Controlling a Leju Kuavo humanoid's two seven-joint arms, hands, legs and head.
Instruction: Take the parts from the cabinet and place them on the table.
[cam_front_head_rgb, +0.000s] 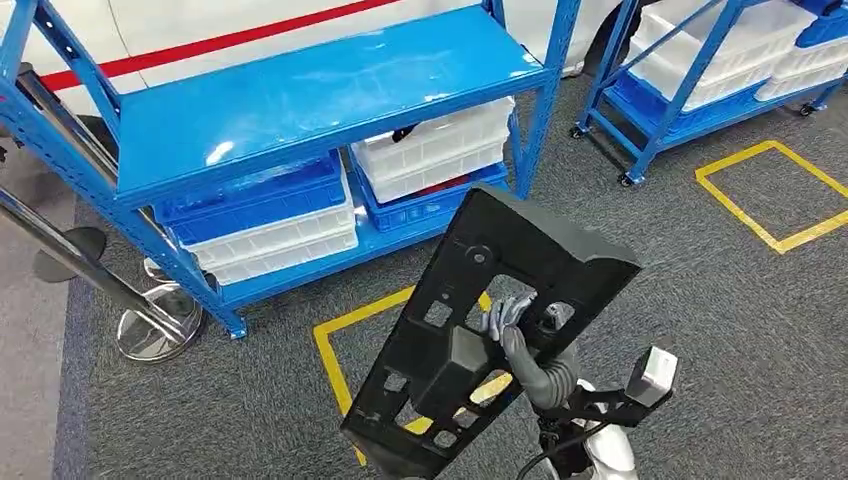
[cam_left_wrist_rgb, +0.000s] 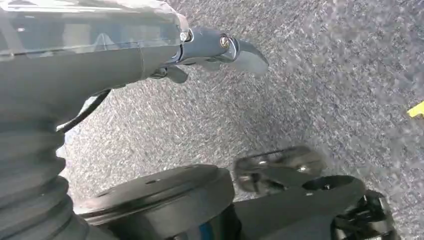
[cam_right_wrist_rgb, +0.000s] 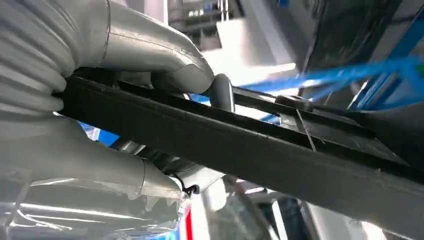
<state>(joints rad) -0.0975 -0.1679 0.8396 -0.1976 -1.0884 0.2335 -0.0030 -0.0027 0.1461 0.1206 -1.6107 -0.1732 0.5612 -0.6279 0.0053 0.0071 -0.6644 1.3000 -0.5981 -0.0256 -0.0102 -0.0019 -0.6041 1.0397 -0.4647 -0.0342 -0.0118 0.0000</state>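
Right hand fingers (cam_front_head_rgb: 505, 318): closed on the black part, poking through a cutout near its middle in the head view; in the right wrist view the thick thumb and the fingers clamp the panel's edge from both sides.
Right hand (cam_front_head_rgb: 530, 355): lower centre of the head view, grips the part and holds it up off the floor.
Black part (cam_front_head_rgb: 470, 320): a flat black moulded panel with many rectangular and round cutouts, tilted, running from lower centre up toward the middle of the frame; in the right wrist view (cam_right_wrist_rgb: 260, 145) it crosses the frame as a dark bar.
Left hand (cam_left_wrist_rgb: 220, 50): in the left wrist view, upper centre, hanging over grey carpet with nothing in it; whether the fingers are spread or curled cannot be told.
Cabinet (cam_front_head_rgb: 300, 90): blue metal shelving across the upper left and centre of the head view, bare glossy top shelf.
Bins (cam_front_head_rgb: 260, 215): blue and white plastic crates stacked on the lower shelf.
Second rack (cam_front_head_rgb: 700, 70): blue, on castors, upper right, with white crates.
Floor (cam_front_head_rgb: 720, 330): grey carpet with yellow tape squares.
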